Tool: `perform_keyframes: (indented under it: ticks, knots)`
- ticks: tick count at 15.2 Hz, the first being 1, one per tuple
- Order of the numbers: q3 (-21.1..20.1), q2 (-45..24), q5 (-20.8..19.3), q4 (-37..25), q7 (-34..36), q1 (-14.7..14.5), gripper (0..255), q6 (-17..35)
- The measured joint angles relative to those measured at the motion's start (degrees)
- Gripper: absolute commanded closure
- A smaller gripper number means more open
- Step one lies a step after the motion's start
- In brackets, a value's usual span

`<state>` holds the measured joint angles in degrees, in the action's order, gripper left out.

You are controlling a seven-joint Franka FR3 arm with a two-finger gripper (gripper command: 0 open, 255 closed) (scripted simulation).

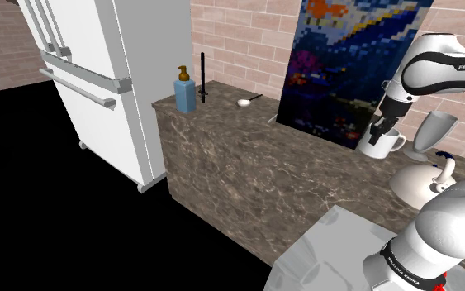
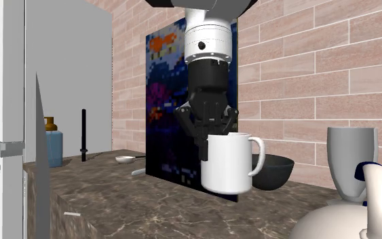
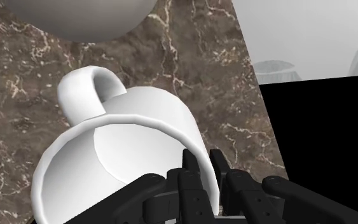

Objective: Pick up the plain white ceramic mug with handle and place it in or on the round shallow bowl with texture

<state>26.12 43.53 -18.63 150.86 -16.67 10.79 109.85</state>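
Fingers (image 3: 192, 180): clamped on the mug's rim, one inside the cup and one against its outer wall.
Gripper (image 2: 206, 148): black, pointing straight down from the white arm (image 1: 427, 64), in front of the painting.
Mug (image 2: 227, 164): white and upright, gripped at the rim on the side away from its handle. The handle points toward the goblet and teapot. I cannot tell whether its base is clear of the counter.
Bowl (image 2: 275, 172): dark and round, on the counter just behind the mug, toward the second exterior view's right.
Counter (image 1: 263, 169): brown marbled stone, running along the brick wall.
Goblet (image 2: 351, 159): white, upright, on the far side of the bowl from the mug.
Teapot (image 1: 420, 180): white and rounded, near the mug and goblet.
Painting (image 1: 358, 58): dark blue with orange patches, standing against the wall behind the mug.
Far end of counter: a blue soap bottle (image 1: 185, 91), a black stick (image 1: 203, 77) and a white spoon (image 1: 245, 102).
Fridge (image 1: 98, 74): white, beyond the counter's end.
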Motion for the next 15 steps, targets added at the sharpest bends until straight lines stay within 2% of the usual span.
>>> perform_keyframes:
  ticks: [12,15]
  knots:
    - [-2.6,1.1,2.2,-8.2,-0.3,-0.8,255,-9.3]
    - [0.0,-2.7,1.8,-12.0,-2.8,-1.2,255,-8.9]
